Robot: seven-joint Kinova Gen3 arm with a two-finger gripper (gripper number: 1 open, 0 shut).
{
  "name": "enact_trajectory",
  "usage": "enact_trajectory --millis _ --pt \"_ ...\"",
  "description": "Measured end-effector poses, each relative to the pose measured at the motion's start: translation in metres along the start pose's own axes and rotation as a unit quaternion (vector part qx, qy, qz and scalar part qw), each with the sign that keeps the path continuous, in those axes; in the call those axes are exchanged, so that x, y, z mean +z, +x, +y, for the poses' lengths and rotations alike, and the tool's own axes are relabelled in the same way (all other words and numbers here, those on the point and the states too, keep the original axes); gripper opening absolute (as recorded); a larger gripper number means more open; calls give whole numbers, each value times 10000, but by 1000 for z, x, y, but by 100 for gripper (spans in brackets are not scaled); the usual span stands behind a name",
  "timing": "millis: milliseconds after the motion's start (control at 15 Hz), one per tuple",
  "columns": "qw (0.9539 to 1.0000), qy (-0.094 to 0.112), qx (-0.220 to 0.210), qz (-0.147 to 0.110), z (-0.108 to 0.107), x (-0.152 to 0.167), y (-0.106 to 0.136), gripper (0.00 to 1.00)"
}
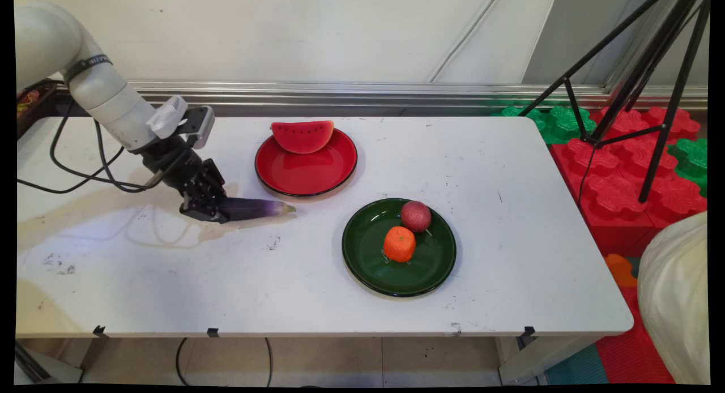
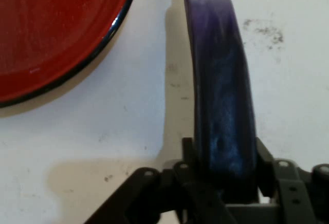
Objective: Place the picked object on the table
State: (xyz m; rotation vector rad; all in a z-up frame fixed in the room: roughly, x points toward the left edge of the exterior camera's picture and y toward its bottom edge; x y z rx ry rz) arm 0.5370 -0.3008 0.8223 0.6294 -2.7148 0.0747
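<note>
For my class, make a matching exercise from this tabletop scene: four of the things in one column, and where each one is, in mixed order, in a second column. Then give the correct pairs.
Things
1. watermelon slice
2. eggplant
3. orange
4. tripod

Places
A. on the green plate, beside a dark red fruit
B. between the fingers of the gripper, above the table
C. on the far rim of the red plate
D. on the foam floor tiles to the right of the table

Pairs: 1-C, 2-B, 3-A, 4-D
</note>
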Motion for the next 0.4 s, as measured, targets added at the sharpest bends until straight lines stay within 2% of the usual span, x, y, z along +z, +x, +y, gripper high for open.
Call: enact_trajectory --millis 67,133,400 --pt "10000 26 27 -3 -1 3 -1 0" --pt "10000 43 45 -5 -2 4 -2 100" --pt "9999 98 101 17 -2 6 -7 100"
